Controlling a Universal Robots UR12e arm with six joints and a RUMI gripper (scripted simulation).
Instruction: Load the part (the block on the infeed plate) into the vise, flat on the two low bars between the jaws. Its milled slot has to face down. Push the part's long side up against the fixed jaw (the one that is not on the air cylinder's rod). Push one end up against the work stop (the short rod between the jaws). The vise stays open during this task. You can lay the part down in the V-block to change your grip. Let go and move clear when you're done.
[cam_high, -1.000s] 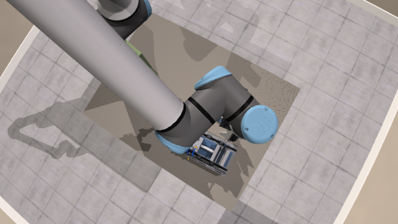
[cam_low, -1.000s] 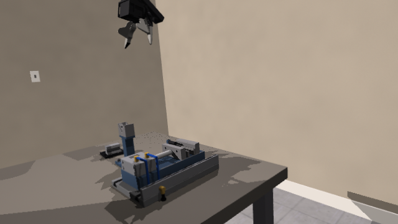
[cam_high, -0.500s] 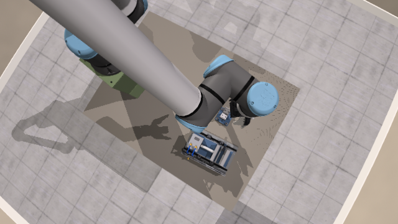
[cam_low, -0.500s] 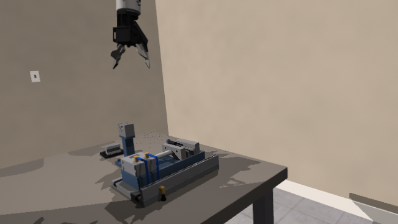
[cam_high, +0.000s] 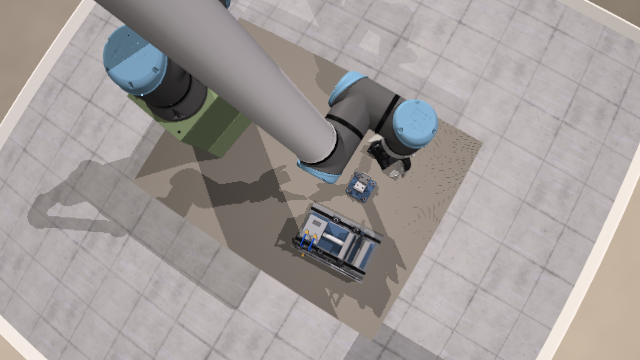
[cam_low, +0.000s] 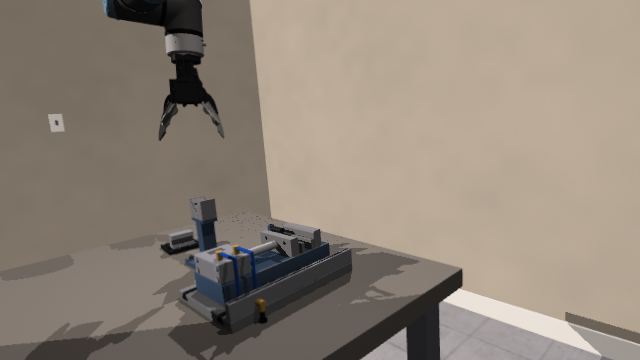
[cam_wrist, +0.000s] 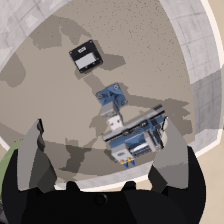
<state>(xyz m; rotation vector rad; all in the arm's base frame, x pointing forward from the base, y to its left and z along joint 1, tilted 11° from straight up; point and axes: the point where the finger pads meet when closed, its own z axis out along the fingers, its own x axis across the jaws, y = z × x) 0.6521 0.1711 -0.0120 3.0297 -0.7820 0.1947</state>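
The part, a light grey block, lies on the black infeed plate; its slot cannot be made out. The top view does not show it. My gripper is open and empty, pointing down, high above the table. The grey V-block stands on a blue post between plate and vise. The vise is open, with its rod-side jaw apart from the fixed jaw. The low bars and work stop are too small to tell.
The air cylinder has blue hoses and yellow fittings on top. A long grey rail runs along the vise's side. The green robot base stands at the other end of the table.
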